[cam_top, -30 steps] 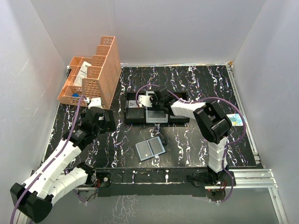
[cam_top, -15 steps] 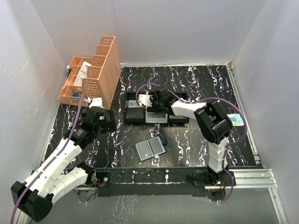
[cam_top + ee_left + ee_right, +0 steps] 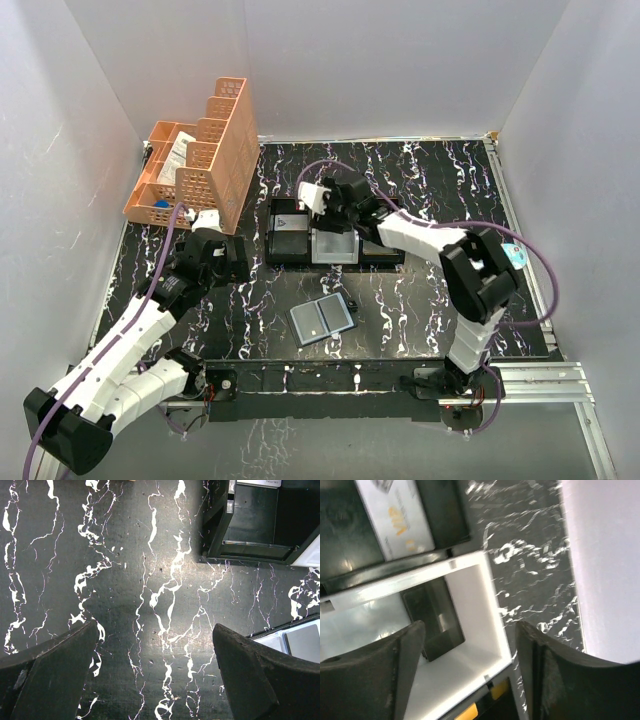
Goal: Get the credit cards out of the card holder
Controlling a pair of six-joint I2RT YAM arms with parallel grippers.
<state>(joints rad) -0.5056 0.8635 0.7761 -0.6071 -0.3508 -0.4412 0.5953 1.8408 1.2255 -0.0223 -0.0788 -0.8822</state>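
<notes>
The right gripper (image 3: 470,647) hangs over the tray (image 3: 271,240), jaws well apart and holding nothing. The card holder (image 3: 323,319) lies open a little in front of the tray; with nothing pinning it, a pull could drag it along

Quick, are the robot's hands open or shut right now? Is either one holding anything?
Left gripper: open, nothing between its fingers.
Right gripper: open, nothing between its fingers.

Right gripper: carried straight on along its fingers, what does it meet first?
The right gripper would probably meet the floor of the white tray compartment, beside the dark card lying in it; depth is unclear.
</notes>
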